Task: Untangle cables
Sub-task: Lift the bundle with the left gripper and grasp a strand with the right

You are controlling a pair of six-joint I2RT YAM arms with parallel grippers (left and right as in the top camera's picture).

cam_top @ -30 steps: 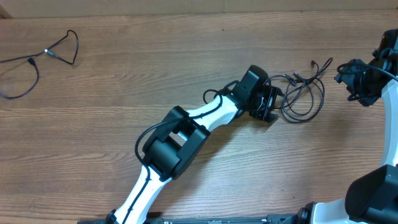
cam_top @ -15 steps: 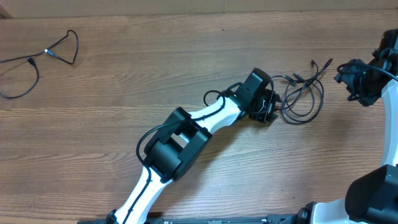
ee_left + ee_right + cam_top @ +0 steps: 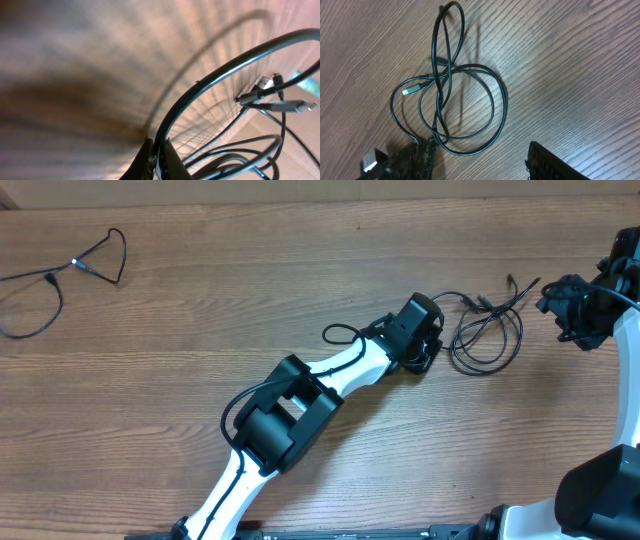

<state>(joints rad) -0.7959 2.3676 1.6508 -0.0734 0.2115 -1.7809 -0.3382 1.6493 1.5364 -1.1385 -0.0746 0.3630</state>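
Seen from above, a wooden counter point(image 3: 200, 310) holds a bundle of thin black cables point(image 3: 486, 338), lying in tangled loops right of centre with the plug ends fanning toward the right. A lone cable point(image 3: 50, 277) lies at the far left edge, well apart. The left gripper point(image 3: 432, 352) reaches over the bundle's left edge, jaws closed tight and pinching one strand. The right gripper point(image 3: 555, 305) hangs just beside the plug ends. Its jaws are parted.

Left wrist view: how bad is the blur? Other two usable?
Left wrist: wood table smeared out of focus, dark shadow low left, near cable loop soft, plugs fairly crisp. Right wrist: sharp, coiled cables cast soft shadows. Overhead: even light, sharp.
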